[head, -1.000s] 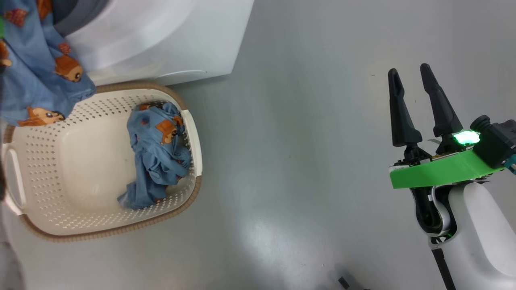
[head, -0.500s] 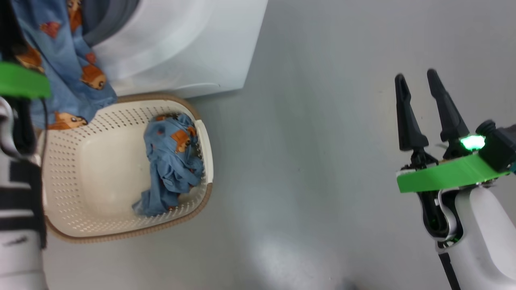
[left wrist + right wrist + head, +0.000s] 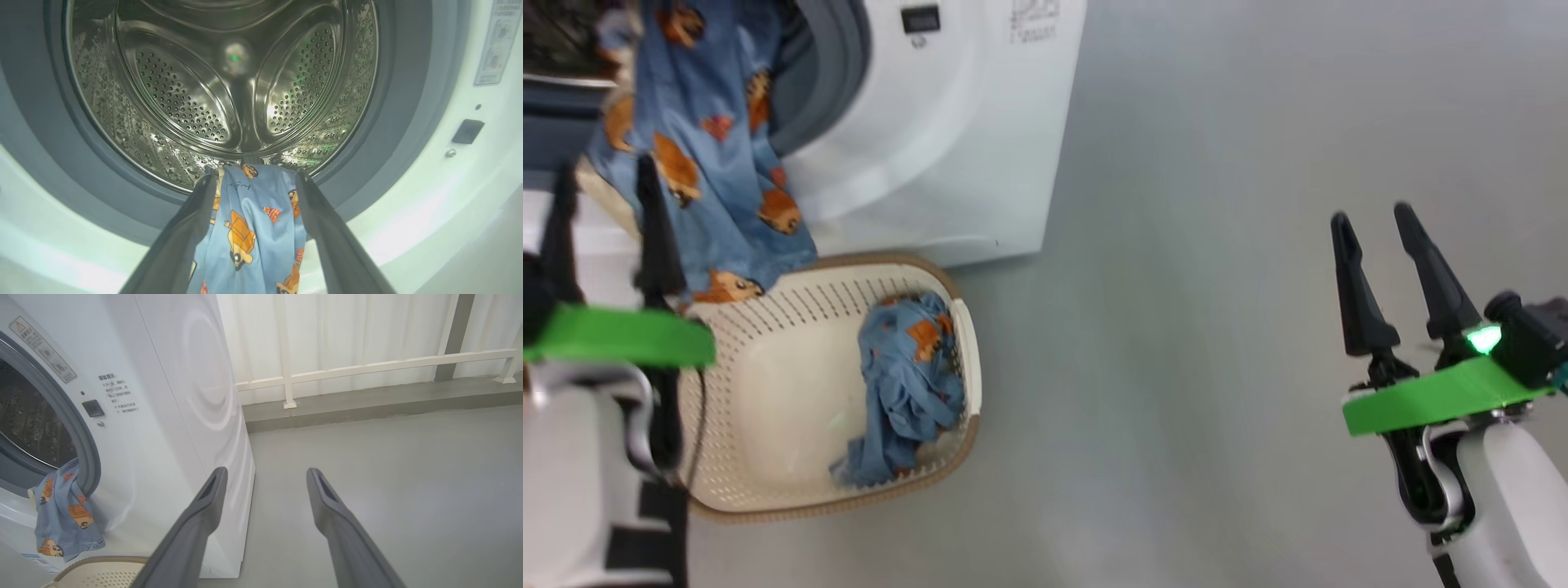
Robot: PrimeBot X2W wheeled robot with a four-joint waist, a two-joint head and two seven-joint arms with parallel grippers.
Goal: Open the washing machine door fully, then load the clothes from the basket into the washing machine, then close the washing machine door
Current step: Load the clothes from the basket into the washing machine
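Around the work we see a bare grey floor point(image 3: 1217, 327). In the right wrist view a low step point(image 3: 367, 404) with a cream rail point(image 3: 367, 367) and pale curtains point(image 3: 347, 330) runs along the far edge of the floor. The washing machine point(image 3: 947, 147) stands on this floor with its round mouth uncovered, and the steel drum point(image 3: 229, 81) and the grey gasket point(image 3: 41, 155) show plainly in the left wrist view. One garment point(image 3: 253, 237), light blue with orange-brown figures, hangs out over the lower lip of the mouth and down the white front, so it lies across the way into the drum. Its lower end reaches the back rim of the basket point(image 3: 768, 510), which stands on the floor just before the machine. A second bundle of the clothes point(image 3: 907, 384) lies inside the basket against its right wall.

The head view is blurred on its left side, and we cannot make out the dark shape in its upper left corner. The left arm point(image 3: 572, 482) covers the left part of the basket.

The left tool point(image 3: 605, 171) has its fingers apart and clamps nothing. It points at the mouth, and the hanging garment shows between the two fingers; we cannot tell if they touch the cloth. The right tool point(image 3: 1370, 214) is also spread and empty, over bare floor to the right of the machine, well apart from the basket and the clothes
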